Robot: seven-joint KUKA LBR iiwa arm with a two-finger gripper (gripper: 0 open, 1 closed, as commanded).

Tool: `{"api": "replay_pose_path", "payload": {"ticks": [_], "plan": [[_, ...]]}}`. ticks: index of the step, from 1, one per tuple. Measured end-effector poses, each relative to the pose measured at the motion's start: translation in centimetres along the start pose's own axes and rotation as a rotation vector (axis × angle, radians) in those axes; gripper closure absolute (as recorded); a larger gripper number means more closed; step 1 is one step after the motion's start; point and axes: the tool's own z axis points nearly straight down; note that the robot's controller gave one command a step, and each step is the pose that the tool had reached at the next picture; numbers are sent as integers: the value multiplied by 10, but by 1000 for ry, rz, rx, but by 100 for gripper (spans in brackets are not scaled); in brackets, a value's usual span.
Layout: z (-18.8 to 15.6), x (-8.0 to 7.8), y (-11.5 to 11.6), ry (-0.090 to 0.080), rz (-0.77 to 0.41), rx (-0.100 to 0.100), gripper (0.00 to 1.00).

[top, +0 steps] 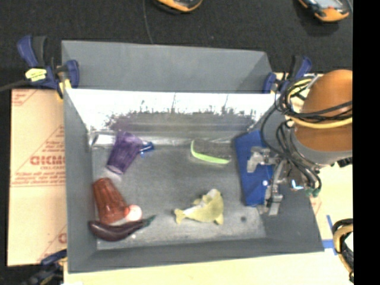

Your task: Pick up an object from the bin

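Note:
My gripper [265, 183] is low at the bin's right side, open, with one finger [257, 160] farther back and the other finger [274, 205] nearer the front. Beneath it and to its left, a flat blue thing [247, 159] leans against the right wall. I cannot tell whether the fingers touch it. A pale yellow fish-shaped soft toy [204, 210] lies on the floor to the left of the gripper. Further back lies a clear piece with a green rim [208, 153].
At the left are a purple cup [123, 152] on its side, a red cup [108, 201], a small white and red ball [133, 212] and a dark purple aubergine-shaped thing [116, 230]. The arm's orange cover and cables hang over the right rim.

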Motion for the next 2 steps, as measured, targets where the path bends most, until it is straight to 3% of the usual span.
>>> {"api": "replay_pose_path", "payload": {"ticks": [1,2], "plan": [[40,-19,70,-4,-227,-3,0],[86,-15,118,4,-218,-6,0]]}}
